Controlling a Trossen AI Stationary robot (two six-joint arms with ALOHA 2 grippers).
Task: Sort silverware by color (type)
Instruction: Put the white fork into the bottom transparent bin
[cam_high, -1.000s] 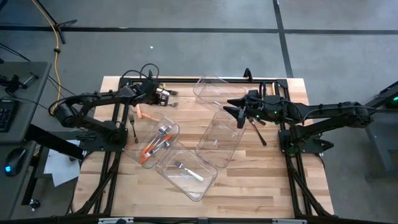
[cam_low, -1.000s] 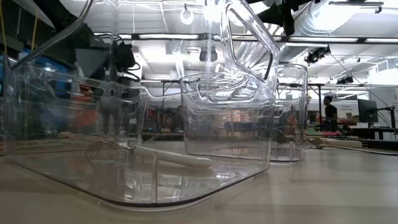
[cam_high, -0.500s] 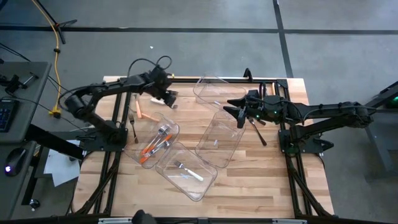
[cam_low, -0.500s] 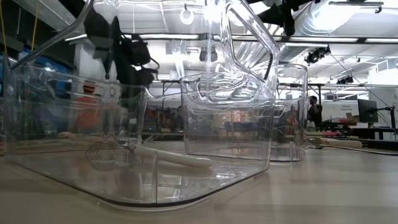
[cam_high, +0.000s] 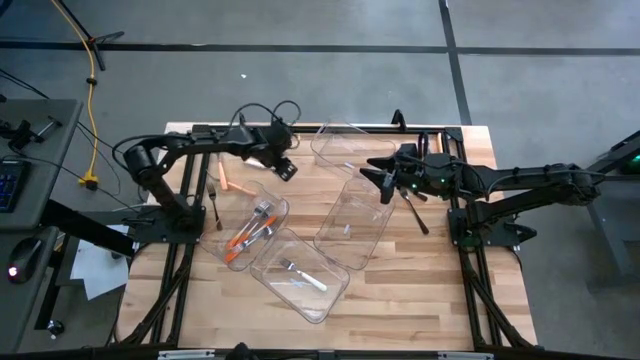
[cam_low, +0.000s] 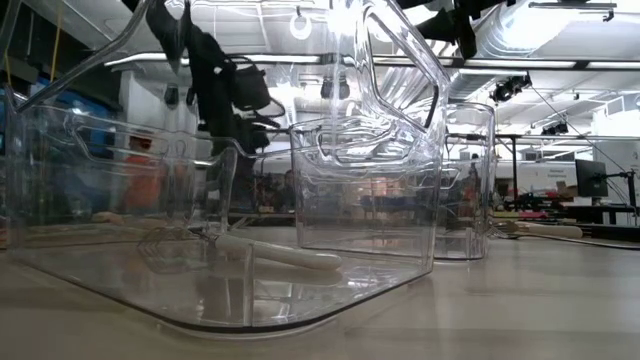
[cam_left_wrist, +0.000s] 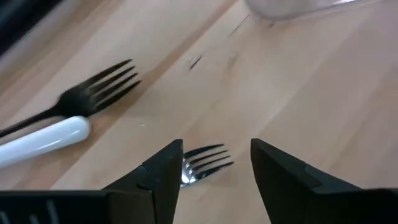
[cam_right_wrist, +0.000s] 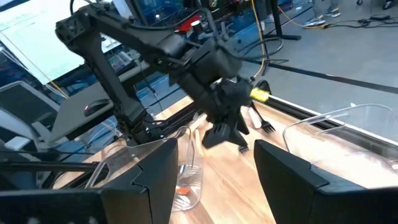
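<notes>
Left pincer (cam_high: 285, 168) open, empty, above surface (cam_high: 440, 290); silver fork (cam_left_wrist: 202, 163) half hidden behind finger. Black fork (cam_left_wrist: 93, 96), white handle (cam_left_wrist: 40, 140) cut off. Right pincer (cam_high: 372, 178) open over bin (cam_high: 350, 228). No legible writing.

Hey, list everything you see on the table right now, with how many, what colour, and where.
Clear bins: four, transparent, mid-table.
Orange-handled silverware: several, in the left bin; two more loose behind it.
White-handled fork: one, in the nearest bin.
Black forks: two, loose, one at the left side, one at the back under the left arm.
Black utensils: two, under the right arm.
Silver fork head: one, below the left claw.
Table: one, light wood.
Left claw: open, far side.
Right claw: open, over the bins.
</notes>
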